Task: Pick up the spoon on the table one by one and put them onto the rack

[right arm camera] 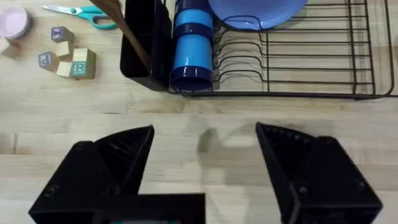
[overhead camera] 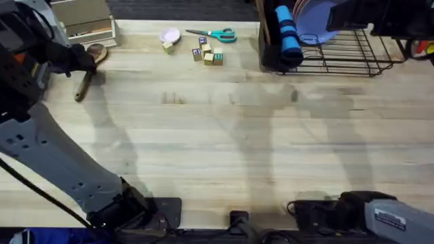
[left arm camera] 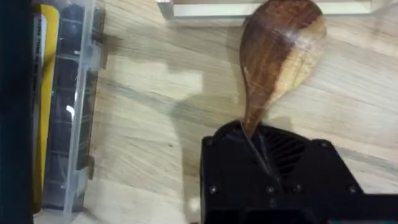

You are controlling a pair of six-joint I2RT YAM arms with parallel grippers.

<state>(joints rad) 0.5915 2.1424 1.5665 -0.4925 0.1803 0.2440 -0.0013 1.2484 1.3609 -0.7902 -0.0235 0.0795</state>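
Now left hand [left arm camera: 261, 146] closed on spoon [left arm camera: 277, 59], fingers pinching thin neck just below bowl; bowl juts out ahead of hand, over table [left arm camera: 149, 124], close to beige box [overhead camera: 85, 24]. Right hand [right arm camera: 205, 162] wide open, holding nothing, high over bare table. Rack [right arm camera: 311, 68] just ahead of right hand, blue cup [right arm camera: 191, 43] and blue plate [right arm camera: 258, 12] inside.

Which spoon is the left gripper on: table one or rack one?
The spoon lying on the table beside the beige box; the left gripper grips its handle. The other stands in the rack's black holder.
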